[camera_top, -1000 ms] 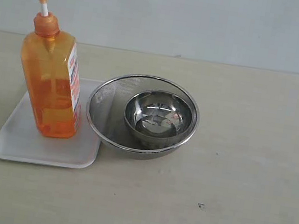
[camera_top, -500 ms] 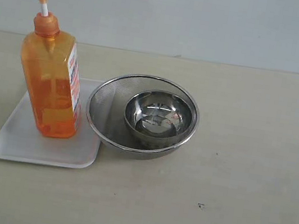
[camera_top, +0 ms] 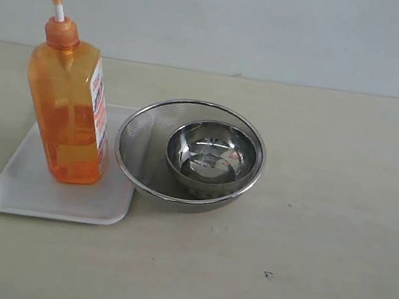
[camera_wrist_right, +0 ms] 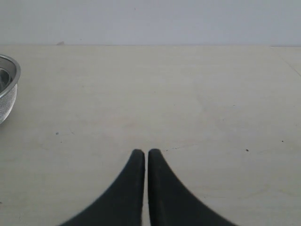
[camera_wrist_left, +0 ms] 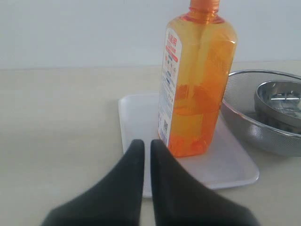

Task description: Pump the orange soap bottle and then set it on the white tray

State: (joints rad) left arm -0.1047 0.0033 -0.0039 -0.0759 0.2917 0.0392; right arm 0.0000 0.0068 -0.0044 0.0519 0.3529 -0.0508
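Still no change: orange soap bottle (camera_top: 69, 110) upright on white tray (camera_top: 25, 194).

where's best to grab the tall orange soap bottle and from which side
Probably the flat-sided body of the tall translucent orange soap bottle, around mid-height, approached from the left arm's side: it stands upright, and the round steel mesh bowl crowds its other side.

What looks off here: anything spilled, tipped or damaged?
Nothing stands out. The soap bottle stands upright on the white tray, no spill visible. The small steel bowl sits inside the mesh bowl, close against the tray's edge. The left gripper and right gripper are shut, holding nothing.
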